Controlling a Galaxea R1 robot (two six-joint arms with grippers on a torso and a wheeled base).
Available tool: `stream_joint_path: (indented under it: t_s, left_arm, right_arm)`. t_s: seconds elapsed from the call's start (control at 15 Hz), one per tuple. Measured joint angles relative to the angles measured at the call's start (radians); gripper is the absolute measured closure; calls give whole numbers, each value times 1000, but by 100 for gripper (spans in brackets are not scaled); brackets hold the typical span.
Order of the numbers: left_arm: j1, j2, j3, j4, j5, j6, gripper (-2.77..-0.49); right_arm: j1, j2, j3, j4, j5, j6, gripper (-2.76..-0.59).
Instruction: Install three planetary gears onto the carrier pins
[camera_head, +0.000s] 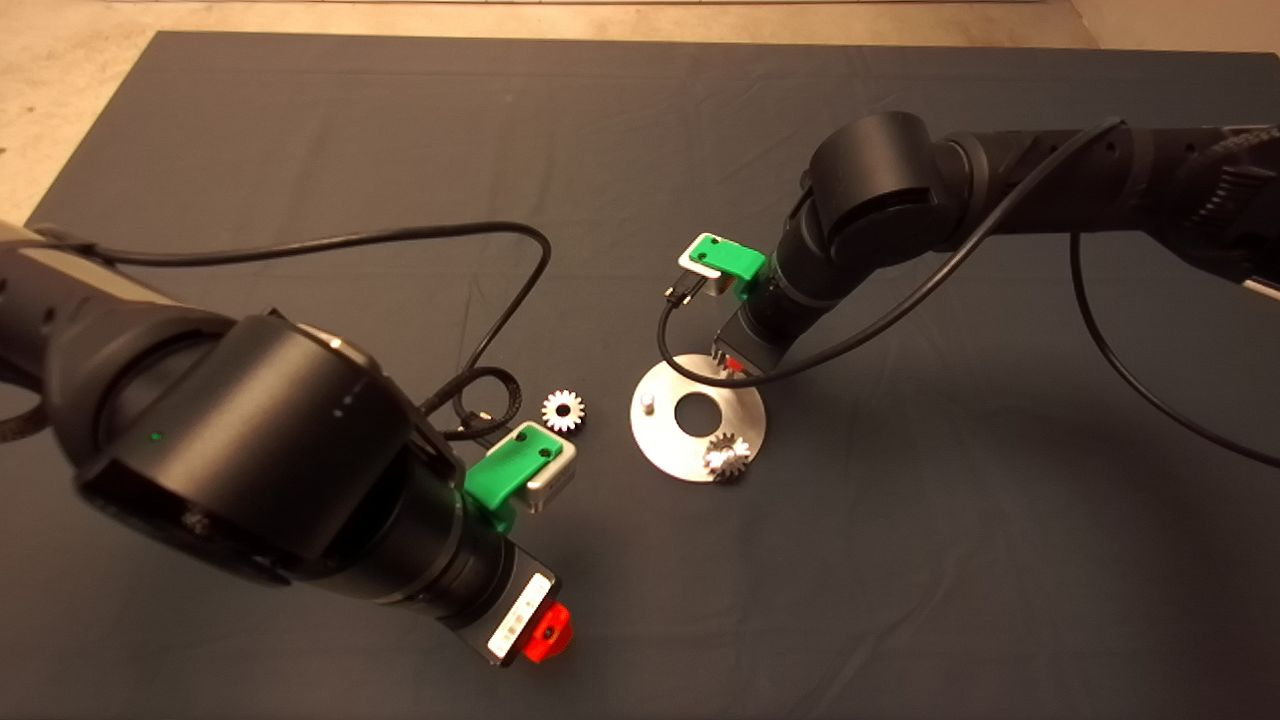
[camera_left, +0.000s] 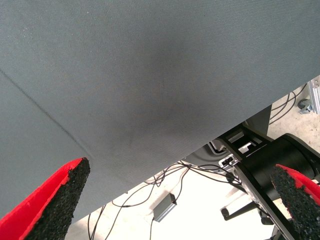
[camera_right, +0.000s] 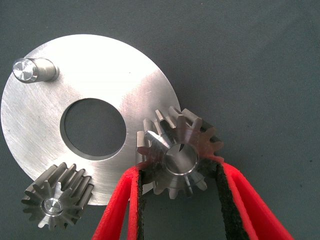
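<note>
The shiny disc (camera_head: 690, 455) lies mid-mat and also shows in the right wrist view (camera_right: 100, 70). One planetary gear (camera_head: 727, 457) sits on its near pin; it shows in the right wrist view (camera_right: 59, 202) too. One carrier pin (camera_head: 648, 402) stands bare (camera_right: 30, 70). My right gripper (camera_head: 735, 365) (camera_right: 178, 169) is shut on a second gear (camera_right: 177, 150) at the disc's far edge, with no pin tip showing through its centre hole. A third gear (camera_head: 563, 410) lies loose on the mat left of the disc. My left gripper (camera_head: 545, 632) (camera_left: 175, 200) is open and empty near the mat's front.
The dark mat (camera_head: 900, 560) covers the table. A black cable loops above the mat beside the loose gear. The left wrist view looks past the mat's edge at floor cables and a black stand (camera_left: 270, 165).
</note>
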Motion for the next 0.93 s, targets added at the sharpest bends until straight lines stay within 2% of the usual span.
stream_joint_path:
  t_s: [0.53, 0.93]
  left_arm:
    - [0, 0, 0, 0, 0, 0, -264]
    - [0, 0, 0, 0, 0, 0, -264]
  right_arm:
    - [0, -3, 19, -1, -5, 0, -81]
    - [-1, -2, 19, -18, -4, -8, -80]
